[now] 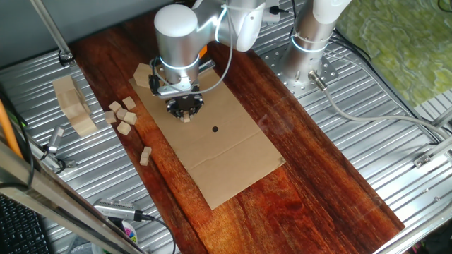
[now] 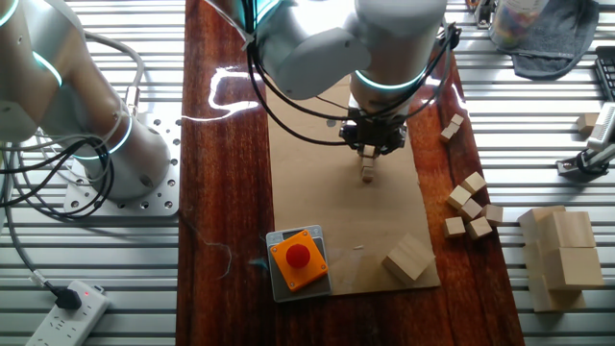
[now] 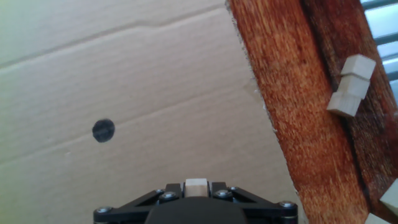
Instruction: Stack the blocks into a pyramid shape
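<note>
Dark wooden tabletop [image 1: 318,183], cardboard sheet [image 1: 226,152] on it. Gripper [image 1: 186,113] pinched one block [image 1: 186,118], between fingers, on top of stacked cubes, above cardboard near black dot [image 1: 215,129]. Spare blocks [image 1: 123,116] beyond cardboard's edge.

Small cubes [image 1: 123,116]: roughly twelve, namely a stack of about three, a row of three, cluster of about six. Cardboard sheet [image 1: 226,152]: one. Hexagonal piece [image 2: 408,259]: one. Red button [image 2: 300,255]: one.

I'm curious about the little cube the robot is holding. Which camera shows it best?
The other fixed view: the block sits between the fingers, atop stacked cubes. One fixed view shows it small; the hand view shows only its top.
</note>
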Robot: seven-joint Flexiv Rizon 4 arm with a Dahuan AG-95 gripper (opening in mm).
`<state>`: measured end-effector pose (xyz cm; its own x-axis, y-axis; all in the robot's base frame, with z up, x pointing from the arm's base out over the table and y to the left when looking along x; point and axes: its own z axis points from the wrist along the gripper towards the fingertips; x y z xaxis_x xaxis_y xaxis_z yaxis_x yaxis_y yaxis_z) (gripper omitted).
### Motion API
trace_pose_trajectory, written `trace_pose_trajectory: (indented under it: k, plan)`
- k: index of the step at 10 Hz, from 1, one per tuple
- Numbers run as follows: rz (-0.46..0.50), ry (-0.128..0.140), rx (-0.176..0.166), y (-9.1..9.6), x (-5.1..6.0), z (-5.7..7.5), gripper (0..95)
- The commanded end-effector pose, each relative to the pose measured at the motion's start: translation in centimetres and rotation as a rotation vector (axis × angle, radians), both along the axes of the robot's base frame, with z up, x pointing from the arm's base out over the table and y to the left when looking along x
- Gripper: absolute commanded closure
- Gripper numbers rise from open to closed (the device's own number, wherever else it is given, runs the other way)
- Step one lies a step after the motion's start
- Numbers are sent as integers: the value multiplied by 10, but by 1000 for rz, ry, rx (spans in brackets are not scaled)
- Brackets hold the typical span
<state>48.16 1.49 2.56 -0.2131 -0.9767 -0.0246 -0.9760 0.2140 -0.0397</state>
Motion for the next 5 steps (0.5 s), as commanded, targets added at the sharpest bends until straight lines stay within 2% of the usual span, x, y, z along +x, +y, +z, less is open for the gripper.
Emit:
trace_pose_trajectory:
  k: [1,5]
  plan:
    - [5,-1,-2,0,0,-1,950]
    - [16,-1,-3,-2,-5,-5,950]
